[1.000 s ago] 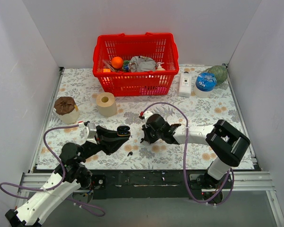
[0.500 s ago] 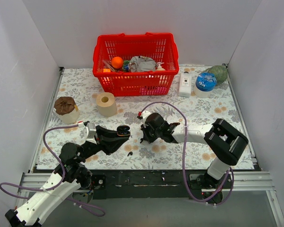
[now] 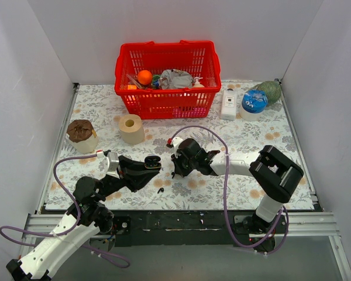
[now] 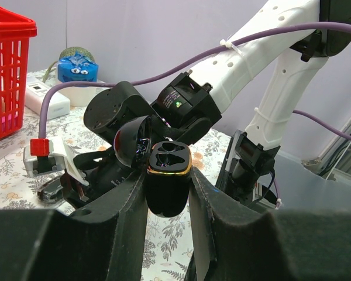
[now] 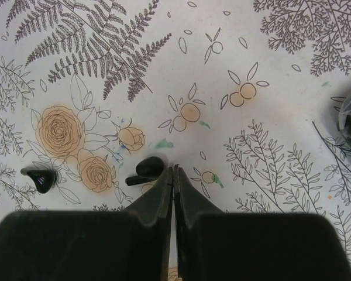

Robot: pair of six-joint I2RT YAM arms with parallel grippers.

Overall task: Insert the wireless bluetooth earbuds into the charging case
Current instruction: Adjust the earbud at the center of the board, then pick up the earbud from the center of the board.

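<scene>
My left gripper (image 3: 150,166) is shut on the glossy black charging case (image 3: 152,161) and holds it above the table. In the left wrist view the case (image 4: 168,182) stands upright between the fingers with its lid (image 4: 132,141) open and both sockets empty. My right gripper (image 5: 174,171) is shut and empty, its tips down at the table just right of one black earbud (image 5: 147,168), touching or nearly so. The second earbud (image 5: 40,177) lies further left; in the top view it (image 3: 160,189) lies below the case. The right gripper (image 3: 175,171) is just right of the case.
A red basket (image 3: 206,88) with mixed items stands at the back. A tan tape roll (image 3: 131,129) and a brown-topped cup (image 3: 82,136) stand at the left. A white device (image 3: 229,103), a blue-lidded jar (image 3: 254,103) and a green ball (image 3: 271,91) are at the back right.
My right arm has crept a little to the left, toward the case. The left gripper and the case have stayed in place.
</scene>
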